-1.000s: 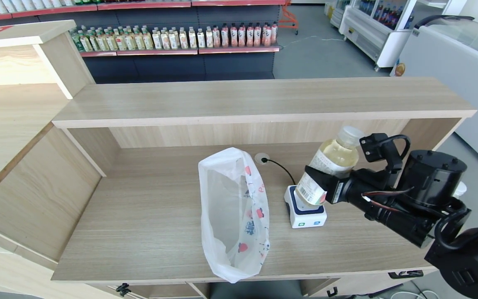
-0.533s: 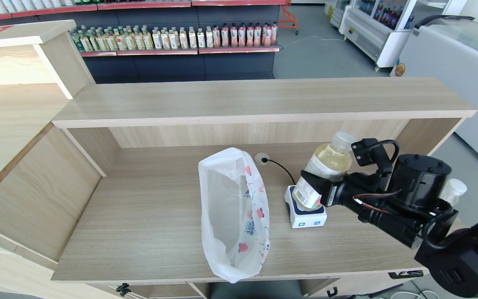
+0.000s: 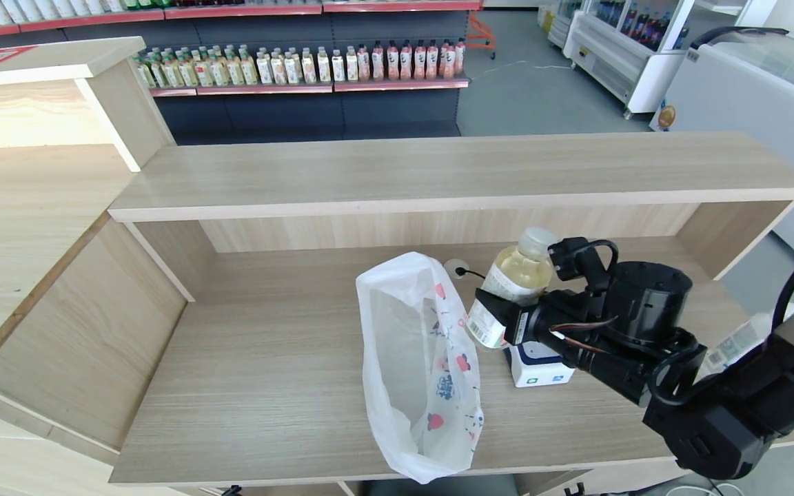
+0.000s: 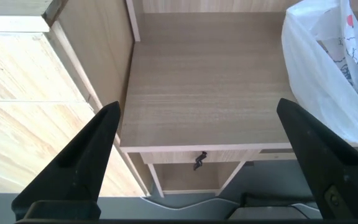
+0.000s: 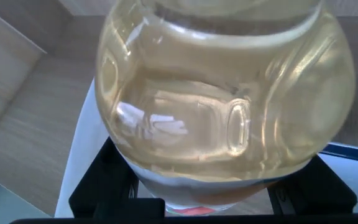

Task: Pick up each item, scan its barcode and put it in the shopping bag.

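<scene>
While you look down from the head view, your right gripper [image 3: 500, 315] is clamped around the lower, labelled part of the drink bottle [image 3: 515, 275] and holds it clear of the counter [image 3: 266, 358]. That bottle is tilted, with its white cap toward the counter's back wall and its base end toward the shopping bag [image 3: 421, 365]. You find the base just beside the bag's upper edge, above the near-left corner of the scanner [image 3: 538, 366], which stands on the counter close to the bag's right side. A black cable [image 3: 469, 273] runs from behind the bottle to a round port in the counter. From the right wrist view you see the bottle [image 5: 229, 106] up close, its pale yellow liquid showing through the clear wall, with dark gripper parts at either side of its base.

The bag stands open on the counter near its front edge, white with red and blue prints. A second bottle [image 3: 735, 344] shows at the far right, partly hidden behind the right arm.

Your left gripper [image 4: 197, 109] hangs off the counter's front edge with its fingers [image 4: 98, 149] spread wide and nothing between them; the bag [image 4: 328, 68] sits well apart from it.
</scene>
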Tool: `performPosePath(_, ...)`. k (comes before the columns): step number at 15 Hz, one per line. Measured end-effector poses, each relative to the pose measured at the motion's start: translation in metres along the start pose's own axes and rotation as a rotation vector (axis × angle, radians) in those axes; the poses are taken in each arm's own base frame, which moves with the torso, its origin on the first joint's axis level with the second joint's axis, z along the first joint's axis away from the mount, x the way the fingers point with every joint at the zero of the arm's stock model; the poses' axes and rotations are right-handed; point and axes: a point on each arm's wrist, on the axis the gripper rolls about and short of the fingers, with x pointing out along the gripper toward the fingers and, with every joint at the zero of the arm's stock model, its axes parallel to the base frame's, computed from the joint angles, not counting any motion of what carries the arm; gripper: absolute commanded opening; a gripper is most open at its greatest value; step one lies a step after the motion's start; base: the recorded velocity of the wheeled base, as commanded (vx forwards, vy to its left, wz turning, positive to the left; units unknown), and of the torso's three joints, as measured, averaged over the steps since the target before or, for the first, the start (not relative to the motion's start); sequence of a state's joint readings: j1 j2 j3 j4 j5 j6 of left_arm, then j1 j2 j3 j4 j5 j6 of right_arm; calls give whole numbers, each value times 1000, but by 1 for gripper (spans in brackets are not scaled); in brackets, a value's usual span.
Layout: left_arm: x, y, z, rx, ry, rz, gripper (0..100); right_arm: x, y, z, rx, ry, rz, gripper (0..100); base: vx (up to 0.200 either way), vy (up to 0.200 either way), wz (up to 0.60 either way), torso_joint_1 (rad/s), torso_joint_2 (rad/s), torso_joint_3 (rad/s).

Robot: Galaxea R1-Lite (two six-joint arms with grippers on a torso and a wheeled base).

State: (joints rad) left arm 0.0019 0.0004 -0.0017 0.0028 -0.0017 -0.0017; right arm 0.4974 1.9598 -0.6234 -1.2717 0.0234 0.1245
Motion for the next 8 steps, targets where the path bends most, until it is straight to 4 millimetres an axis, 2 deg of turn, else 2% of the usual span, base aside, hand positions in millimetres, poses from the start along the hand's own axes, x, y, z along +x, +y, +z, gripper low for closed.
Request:
performPosePath(5,0,0,0,0,0,1,100,20,13,-30,76,85,122,0,0,0,0,0,0,0)
performPosePath(8,0,0,0,0,0,1,100,24,11,-44,98,97,122,0,0,0,0,0,0,0)
